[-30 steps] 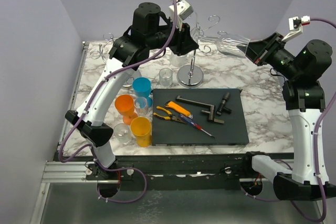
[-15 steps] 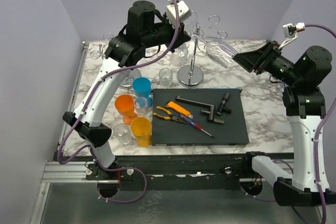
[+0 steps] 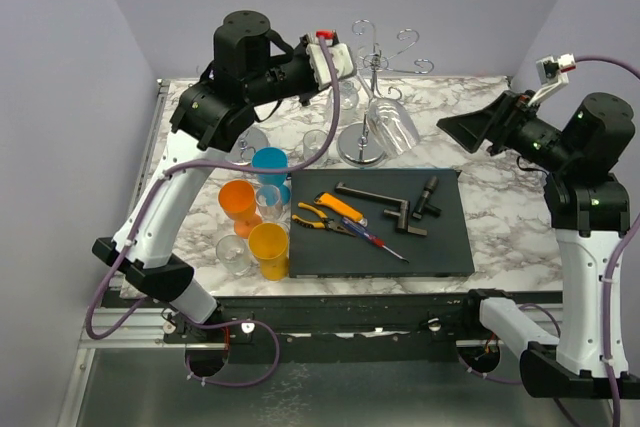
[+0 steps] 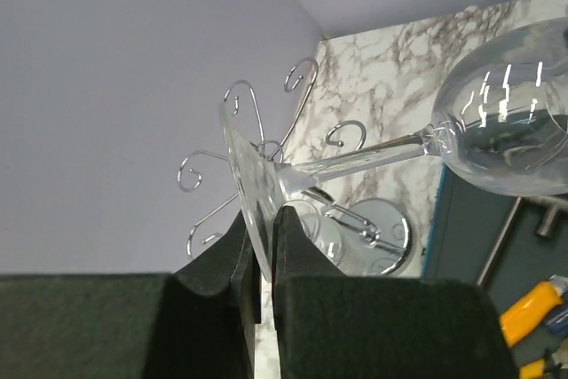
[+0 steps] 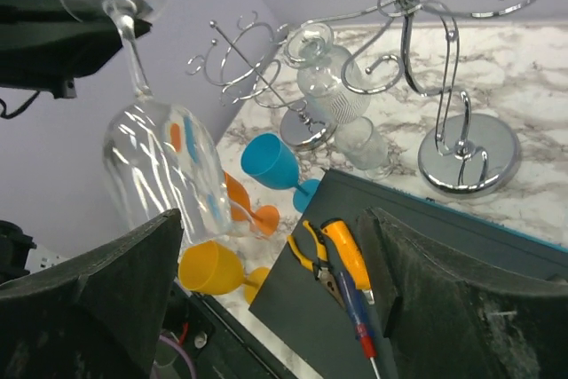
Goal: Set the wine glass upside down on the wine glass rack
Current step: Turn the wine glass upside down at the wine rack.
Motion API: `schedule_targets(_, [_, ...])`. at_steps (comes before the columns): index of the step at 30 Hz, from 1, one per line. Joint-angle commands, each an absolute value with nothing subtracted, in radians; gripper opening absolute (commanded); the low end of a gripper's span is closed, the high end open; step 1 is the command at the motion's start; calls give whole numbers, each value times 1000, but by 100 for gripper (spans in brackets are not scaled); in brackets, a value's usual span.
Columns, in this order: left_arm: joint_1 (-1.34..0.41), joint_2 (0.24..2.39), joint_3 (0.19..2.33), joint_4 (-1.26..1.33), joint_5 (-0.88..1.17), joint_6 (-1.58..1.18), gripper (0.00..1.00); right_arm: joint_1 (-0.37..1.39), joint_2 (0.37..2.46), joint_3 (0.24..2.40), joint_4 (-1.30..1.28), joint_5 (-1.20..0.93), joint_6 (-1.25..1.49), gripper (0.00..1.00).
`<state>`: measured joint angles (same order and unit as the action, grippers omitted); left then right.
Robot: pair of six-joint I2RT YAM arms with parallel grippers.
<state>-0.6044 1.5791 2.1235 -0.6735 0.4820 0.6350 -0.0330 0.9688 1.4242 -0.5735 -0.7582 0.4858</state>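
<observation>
Clear wine glass (image 4: 497,130), left hand (image 4: 264,222) pinching foot

Pliers (image 3: 312,217) and a screwdriver (image 3: 381,241) lie on a dark mat (image 3: 445,247), a yellow cup (image 3: 268,245) just beside it.

- No text, label, brand, number or sign can be read in any of the views.
</observation>
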Motion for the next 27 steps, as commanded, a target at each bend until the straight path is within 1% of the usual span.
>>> schedule_targets(1, [-612, 1492, 2035, -632, 548, 890, 0, -37, 967, 1520, -660, -731, 399, 90])
schedule_targets(3, [-612, 1446, 1966, -601, 577, 960, 0, -37, 980, 1541, -656, -754, 393, 94])
schedule_targets(8, [-616, 1381, 1872, -548, 624, 1069, 0, -36, 1019, 1506, -505, -954, 462, 100])
schedule_targets(13, [-625, 1337, 1812, -492, 671, 1162, 0, -32, 1012, 1405, -281, -976, 564, 100])
schedule_targets(17, [-643, 1328, 1801, -489, 681, 1214, 0, 0, 1041, 1413, -290, -976, 523, 100])
schedule_targets(20, [-652, 1325, 1785, -489, 683, 1253, 0, 118, 1071, 1439, -337, -928, 434, 100])
schedule_targets(24, [-664, 1342, 1787, -483, 672, 1292, 0, 325, 1145, 1509, -457, -779, 304, 100])
schedule_targets(27, [-666, 1364, 1817, -481, 660, 1291, 0, 369, 1148, 1493, -445, -758, 281, 100])
